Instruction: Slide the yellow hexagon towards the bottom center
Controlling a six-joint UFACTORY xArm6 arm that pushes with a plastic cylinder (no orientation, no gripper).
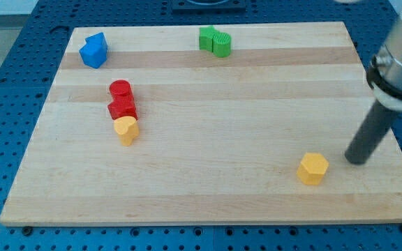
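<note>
Tip (356, 161) (mine) just right of yellow hexagon (313, 168), apart.

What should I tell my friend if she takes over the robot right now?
My tip rests on the board, just to the view's right of the yellow hexagon, with a small gap between them.
The hexagon sits near the bottom right.
Done: tip lined up beside it.
Left: push it toward the view's left until it reaches bottom center.
The red blocks, yellow heart-like block, blue block and green block are far off.
</note>
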